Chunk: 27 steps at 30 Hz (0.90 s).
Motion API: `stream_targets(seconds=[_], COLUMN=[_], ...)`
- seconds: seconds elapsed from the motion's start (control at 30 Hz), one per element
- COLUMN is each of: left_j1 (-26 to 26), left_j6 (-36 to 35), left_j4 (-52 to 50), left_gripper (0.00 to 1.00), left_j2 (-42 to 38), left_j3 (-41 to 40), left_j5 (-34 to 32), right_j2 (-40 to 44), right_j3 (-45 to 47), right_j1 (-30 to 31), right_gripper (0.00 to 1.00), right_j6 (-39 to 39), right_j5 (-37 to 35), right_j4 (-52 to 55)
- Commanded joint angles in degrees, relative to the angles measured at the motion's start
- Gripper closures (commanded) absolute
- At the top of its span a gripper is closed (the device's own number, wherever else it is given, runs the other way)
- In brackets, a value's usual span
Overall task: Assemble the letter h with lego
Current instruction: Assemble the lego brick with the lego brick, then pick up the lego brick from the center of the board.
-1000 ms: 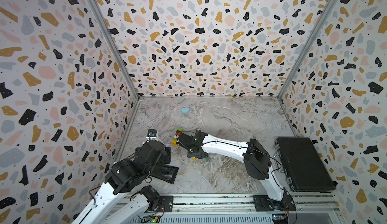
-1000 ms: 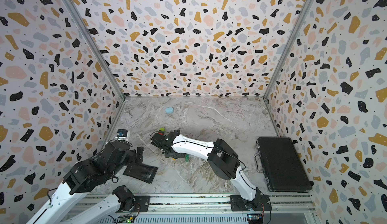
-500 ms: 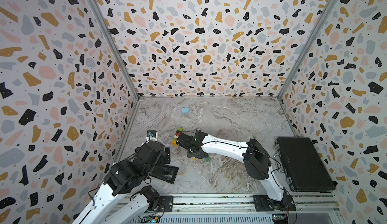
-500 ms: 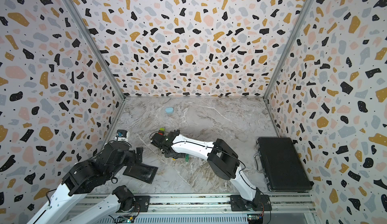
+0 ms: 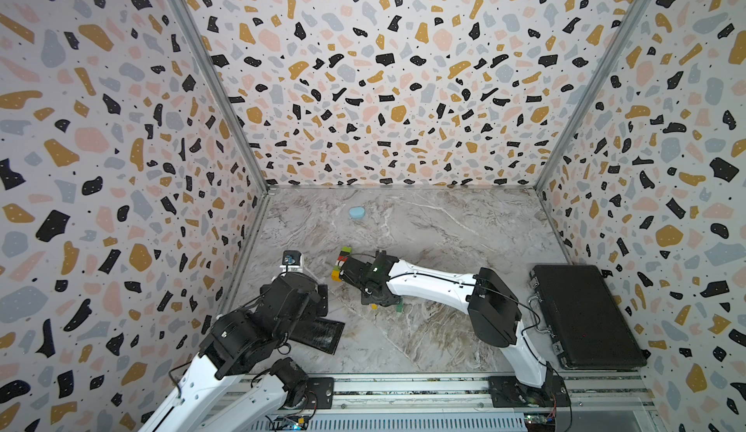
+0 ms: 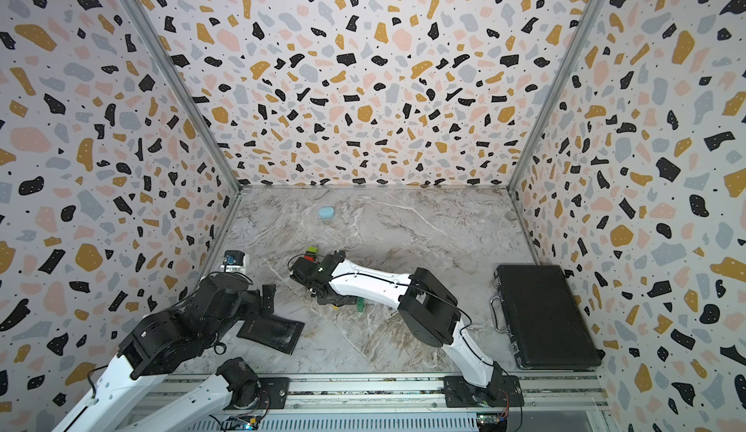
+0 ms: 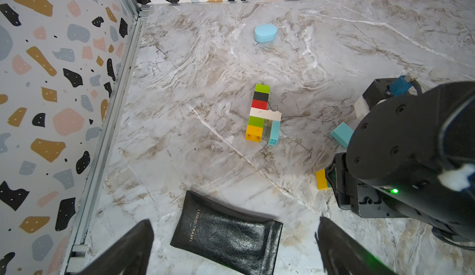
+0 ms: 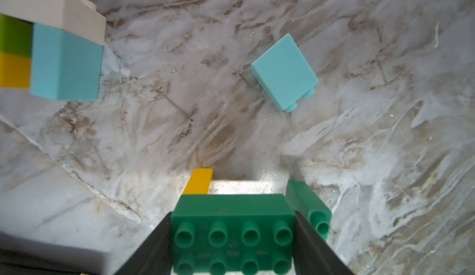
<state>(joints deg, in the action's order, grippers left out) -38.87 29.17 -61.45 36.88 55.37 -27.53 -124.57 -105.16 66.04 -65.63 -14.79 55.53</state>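
Lego column (image 7: 259,114) just ahead of your right hand (image 8: 232,235), which grasps dark green brick (image 8: 231,205); long axis toward back wall (image 5: 383,87); left hand (image 7: 235,225) released, farther

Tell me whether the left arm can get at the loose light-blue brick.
Probably not: the loose light-blue brick lies close under the right arm, which blocks the way from above, though the left gripper is open.

I am seeing the brick assembly (image 7: 259,114) lying flat on the table (image 5: 444,224), left of centre, with the pouch (image 7: 226,235) lying before it, the oval lump (image 7: 265,33) behind it, and the case (image 5: 585,317) at the right.
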Motion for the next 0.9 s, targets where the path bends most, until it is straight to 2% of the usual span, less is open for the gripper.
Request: stream_targets(seconds=[0.0, 0.27, 0.87], left_j1=[-0.28, -0.72, -1.32], left_j6=[-0.08, 0.06, 0.03], left_j4=[1.07, 1.07, 1.16], left_gripper=[0.01, 0.01, 0.01], left_j2=[-0.41, -0.38, 0.16], left_j3=[-0.53, -0.53, -0.62], left_j5=[-0.86, -0.94, -0.95], right_j2=[-2.19, 0.86, 8.55], right_j3=[0.37, -1.94, 3.19], right_j1=[0.88, 1.54, 1.47], right_gripper=[1.0, 1.0, 1.0], right_j6=[0.94, 1.42, 0.89], right_j5=[0.15, -1.81, -4.43], right_j4=[5.12, 6.7, 4.86])
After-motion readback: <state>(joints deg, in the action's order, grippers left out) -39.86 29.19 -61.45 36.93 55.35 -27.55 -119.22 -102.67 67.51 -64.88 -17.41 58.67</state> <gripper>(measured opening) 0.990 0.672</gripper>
